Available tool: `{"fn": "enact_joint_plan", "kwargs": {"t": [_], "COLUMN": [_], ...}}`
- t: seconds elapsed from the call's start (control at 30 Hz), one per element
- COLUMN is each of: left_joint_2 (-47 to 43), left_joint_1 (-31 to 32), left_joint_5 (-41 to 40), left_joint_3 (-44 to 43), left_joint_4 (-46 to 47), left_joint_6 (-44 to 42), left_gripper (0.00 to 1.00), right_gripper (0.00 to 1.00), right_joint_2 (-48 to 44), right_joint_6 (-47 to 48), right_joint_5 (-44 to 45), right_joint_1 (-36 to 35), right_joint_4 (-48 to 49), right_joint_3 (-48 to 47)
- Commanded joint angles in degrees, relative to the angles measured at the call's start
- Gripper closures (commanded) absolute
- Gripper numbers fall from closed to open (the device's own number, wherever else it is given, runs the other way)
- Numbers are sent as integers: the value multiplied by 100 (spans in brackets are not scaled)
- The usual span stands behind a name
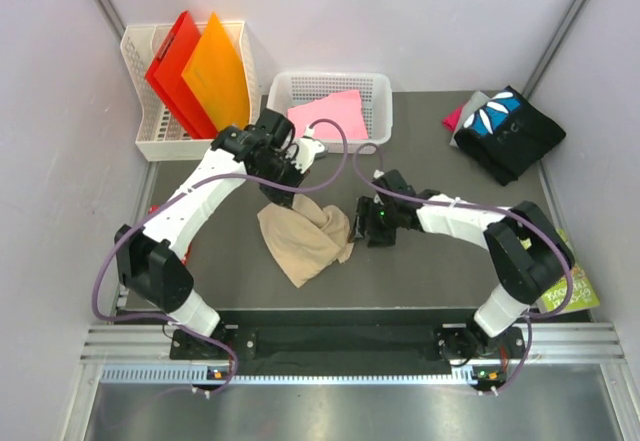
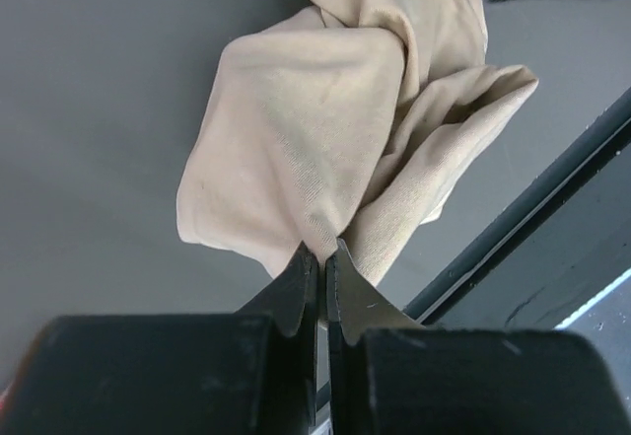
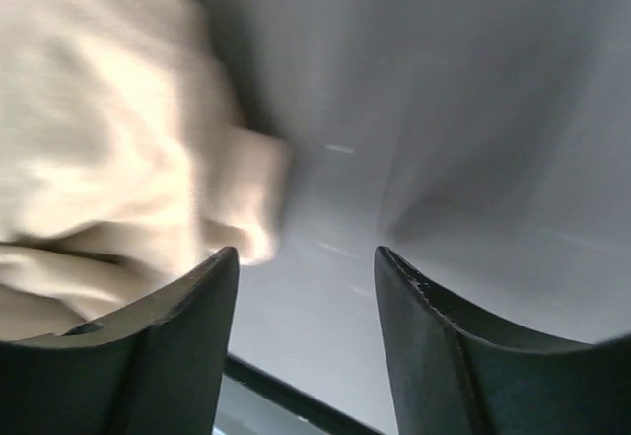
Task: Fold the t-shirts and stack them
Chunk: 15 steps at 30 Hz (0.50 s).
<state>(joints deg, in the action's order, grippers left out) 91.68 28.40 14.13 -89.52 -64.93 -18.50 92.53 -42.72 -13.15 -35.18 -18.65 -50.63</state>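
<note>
The dark table point(image 1: 420, 271) is carrying everything you are working with. Your left arm point(image 1: 200, 196) is stretching from its base across the left half toward the middle. Your right arm point(image 1: 470, 221) is bending in from the right, with its wrist pointing left.

At the back left, a tall basket point(image 1: 138, 91) of white mesh is holding a red folder point(image 1: 170, 61) and an orange folder point(image 1: 215, 71), both leaning. Just beside it, a low basket point(image 1: 378, 89) is holding a pink t-shirt point(image 1: 328, 113) lying flat. In the back right corner a black t-shirt point(image 1: 520, 141) with blue-and-white print is sitting in a compact bundle. A bit of magenta cloth point(image 1: 455, 119) is peeking out at its left side.

The tan t-shirt point(image 1: 305, 241) is lying crumpled in the middle of the table, between your two wrists. Your left gripper point(image 2: 322, 257) is pinching it. In the left wrist view the two fingers are standing almost together with the cloth's edge caught between their tips, and the rest of the shirt is spreading away from them in twisted folds.

Your right gripper point(image 3: 306, 254) is hovering spread wide, with nothing between its fingers. In its own blurred view the tan cloth is sitting just beyond the left-hand finger, and bare table is showing beyond the other.
</note>
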Motion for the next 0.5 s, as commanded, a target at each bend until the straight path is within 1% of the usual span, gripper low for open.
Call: {"fn": "enact_joint_plan", "kwargs": {"t": [0.0,0.03,0.2,0.33,0.4,0.47], "left_joint_2": [-221,-221,-212,-194,-203,-229], "left_joint_1": [-10,-10,-10,-10,-10,-19], "left_joint_5": [-25,-7,98,134,143,125], "left_joint_3": [198,232,259,250,276,320], "left_joint_4": [-82,-73,-46,-55,-73,-82], "left_joint_6": [-92,-66,-22,4,4,5], "left_gripper": [100,100,100,100,100,100], "right_gripper": [40,38,38,43,43,39], "right_joint_2": [265,387,704,845,872,820], "right_joint_6": [-342,-386,-544,-439,-212,-44], "right_joint_5": [-522,-609,-575,-435,-347,-233], "right_joint_1": [-428,-576,-833,-877,-877,-859], "right_joint_4": [871,933,1083,1040,733,374], "right_joint_3": [-491,-544,-764,-781,-895,-1018]}}
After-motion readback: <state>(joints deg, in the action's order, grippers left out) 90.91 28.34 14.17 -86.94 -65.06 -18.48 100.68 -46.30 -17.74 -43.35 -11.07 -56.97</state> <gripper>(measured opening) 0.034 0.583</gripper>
